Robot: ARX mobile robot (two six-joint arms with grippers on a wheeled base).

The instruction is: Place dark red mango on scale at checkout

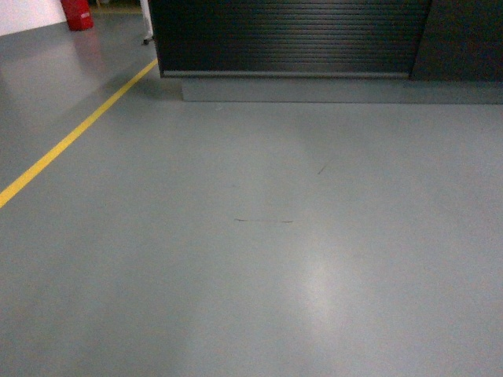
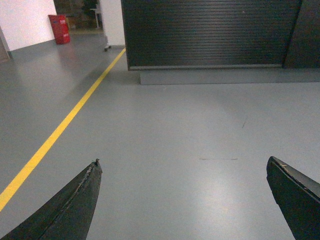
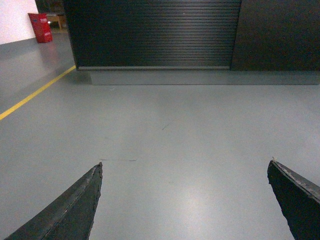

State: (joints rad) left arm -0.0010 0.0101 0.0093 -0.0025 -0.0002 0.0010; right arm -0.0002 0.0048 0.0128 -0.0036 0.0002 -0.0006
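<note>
Both grippers are gaping wide and holding nothing: the left gripper (image 2: pixel 182 200) and the right gripper (image 3: pixel 184 200) are hovering above the grey floor (image 1: pixel 259 259), pointing toward the checkout (image 1: pixel 291 39). Neither mango nor scale is showing in any view.

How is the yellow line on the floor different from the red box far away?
The yellow line lies flat on the grey floor, while the red box stands upright. The yellow line is long and thin and runs toward the black checkout; the red box is short and blocky, beside the white wall. Both sit left of the checkout.
</note>
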